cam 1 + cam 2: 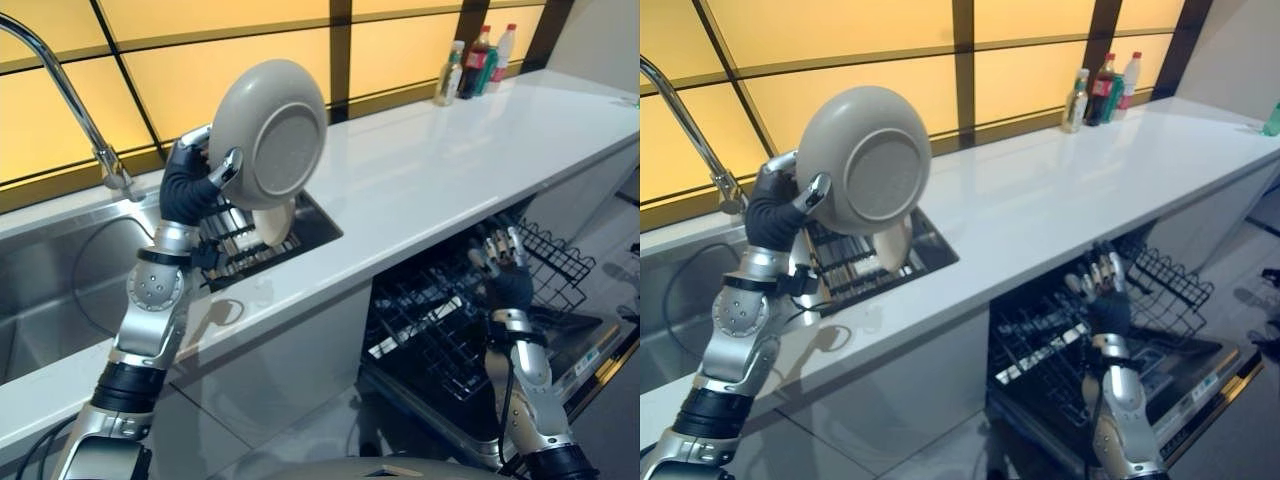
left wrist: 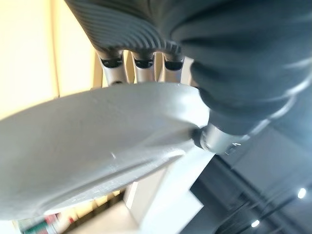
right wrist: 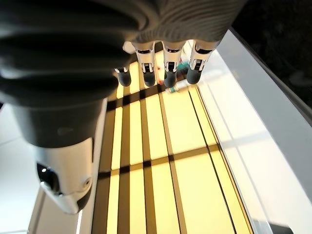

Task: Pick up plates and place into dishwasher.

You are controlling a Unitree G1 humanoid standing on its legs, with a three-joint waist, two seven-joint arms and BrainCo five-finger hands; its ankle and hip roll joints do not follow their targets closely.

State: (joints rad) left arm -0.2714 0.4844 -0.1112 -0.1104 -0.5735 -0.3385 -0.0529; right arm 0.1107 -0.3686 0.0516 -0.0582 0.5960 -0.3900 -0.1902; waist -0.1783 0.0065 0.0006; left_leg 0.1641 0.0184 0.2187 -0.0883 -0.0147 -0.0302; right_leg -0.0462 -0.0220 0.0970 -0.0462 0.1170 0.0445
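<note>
The left hand (image 1: 190,185) holds a grey plate (image 1: 270,130) up in the air above the dish rack (image 1: 240,245) in the sink (image 1: 60,280), at about 10 o'clock in the head view. Its fingers (image 2: 141,73) are behind the plate and the thumb presses on the rim, so the plate is pinched and tilted on its edge. A second plate (image 1: 272,225) stands in the rack just below. The right hand (image 1: 505,265) is at 4 o'clock over the open dishwasher (image 1: 450,330) under the white surface (image 1: 440,170), fingers straight and slightly spread, holding nothing.

Grey plate (image 1: 268,133), white counter (image 1: 440,170), black dishwasher rack (image 1: 440,320), yellow black-gridded wall (image 1: 250,60).
</note>
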